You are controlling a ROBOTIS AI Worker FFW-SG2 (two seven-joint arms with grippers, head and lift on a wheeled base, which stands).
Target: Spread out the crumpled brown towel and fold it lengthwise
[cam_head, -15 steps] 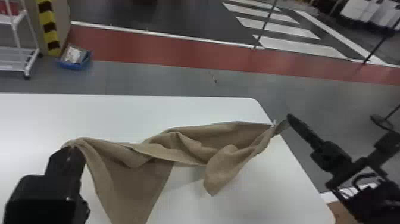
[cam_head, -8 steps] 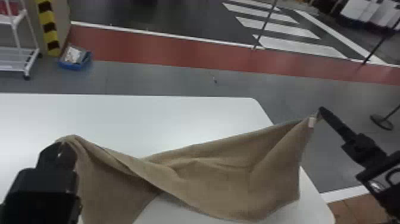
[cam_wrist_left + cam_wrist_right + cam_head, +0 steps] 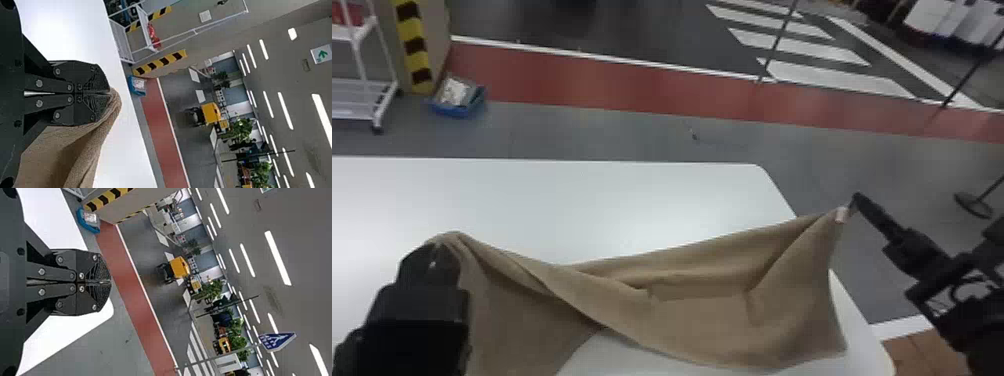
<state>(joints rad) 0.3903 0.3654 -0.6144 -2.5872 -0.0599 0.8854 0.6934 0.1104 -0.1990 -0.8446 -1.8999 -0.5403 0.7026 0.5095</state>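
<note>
One end of brown towel (image 3: 702, 310) sits pinched in closed left claw (image 3: 434, 251) | closed right claw (image 3: 854, 201) grips the opposite end | rumpled middle stretches between them over white tabletop (image 3: 632, 200)

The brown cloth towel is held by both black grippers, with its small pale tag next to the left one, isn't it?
The side is wrong: in the head view, the small pale tag is next to the right gripper. Both it and the left gripper hold the brown cloth towel.
</note>
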